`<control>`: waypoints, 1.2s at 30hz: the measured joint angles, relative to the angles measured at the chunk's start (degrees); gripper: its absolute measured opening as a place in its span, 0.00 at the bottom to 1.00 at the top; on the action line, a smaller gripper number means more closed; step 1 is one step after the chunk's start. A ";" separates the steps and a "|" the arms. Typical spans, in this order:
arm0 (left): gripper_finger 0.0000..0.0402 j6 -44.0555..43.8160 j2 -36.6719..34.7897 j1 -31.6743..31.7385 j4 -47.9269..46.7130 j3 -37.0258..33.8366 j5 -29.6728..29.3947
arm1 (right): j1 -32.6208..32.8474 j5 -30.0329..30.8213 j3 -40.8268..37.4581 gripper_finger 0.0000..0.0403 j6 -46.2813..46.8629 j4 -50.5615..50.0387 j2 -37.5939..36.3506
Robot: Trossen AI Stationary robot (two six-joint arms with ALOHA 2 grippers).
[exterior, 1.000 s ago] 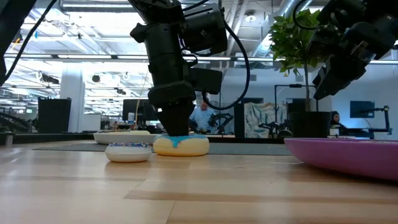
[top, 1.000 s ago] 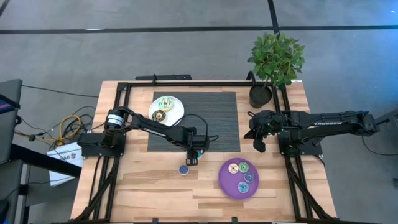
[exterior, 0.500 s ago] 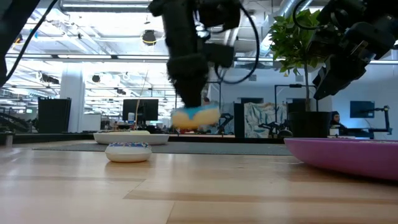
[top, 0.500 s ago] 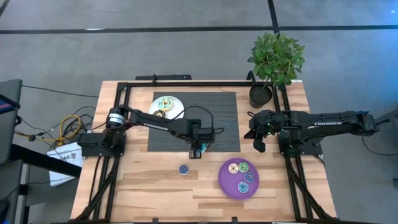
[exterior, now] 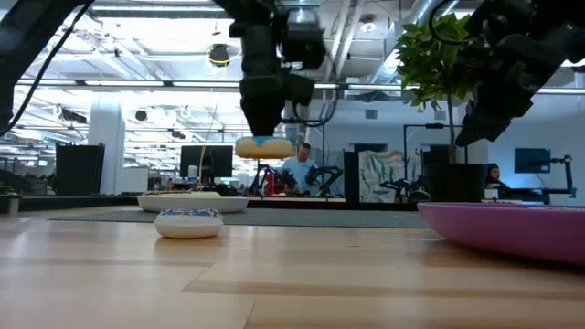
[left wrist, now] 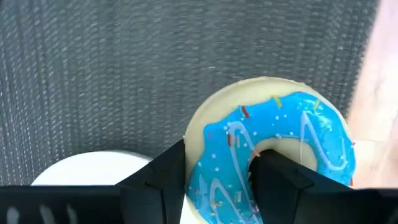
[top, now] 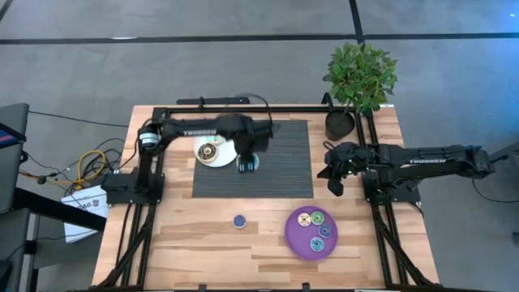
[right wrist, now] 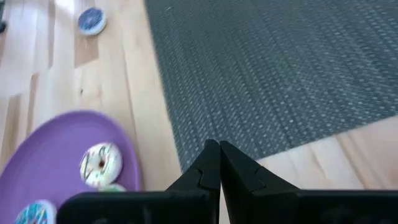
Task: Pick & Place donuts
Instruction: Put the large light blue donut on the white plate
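Observation:
My left gripper (top: 248, 163) hangs over the grey mat (top: 284, 154), beside the white plate (top: 206, 156), shut on a cream donut with blue icing (left wrist: 283, 140). In the low view that donut (exterior: 264, 146) is well above the table. A brown donut (top: 211, 150) lies on the white plate. A dark blue donut (top: 240, 221) lies flat on the wood. Several donuts (top: 315, 225) lie on the purple plate (top: 293, 239). My right gripper (top: 334, 187) waits shut at the table's right side, touching nothing. My left gripper holds the blue-iced donut by one side of its ring (left wrist: 217, 174). One finger (left wrist: 273, 180) stands in the hole and the other (left wrist: 165, 180) against the outer rim. The fingers point down from above. The donut hangs level, icing up, clear of the mat.
A potted plant (top: 357, 81) stands at the far right corner. A black frame (top: 243, 109) runs along the table's edges. The right wrist view shows the purple plate (right wrist: 56, 143) and the mat's edge (right wrist: 168, 124) below my right gripper (right wrist: 219, 163).
My left gripper has risen and gone toward the table's far edge, from beside the dark blue donut to the mat next to the white plate. The blue-iced donut, which sat on the wood, has been lifted clear and carried along level. The dark blue donut has stayed put.

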 joint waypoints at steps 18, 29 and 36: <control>0.37 5.93 -4.52 19.50 6.54 -16.91 9.43 | -9.03 1.81 -0.04 0.00 7.85 7.44 0.02; 0.37 4.56 -5.79 21.69 16.21 -22.84 5.57 | -11.94 1.79 -0.03 0.00 9.03 8.31 0.02; 0.37 4.08 -5.79 21.65 16.31 -22.84 1.26 | -12.30 1.74 -0.02 0.00 9.66 9.22 0.02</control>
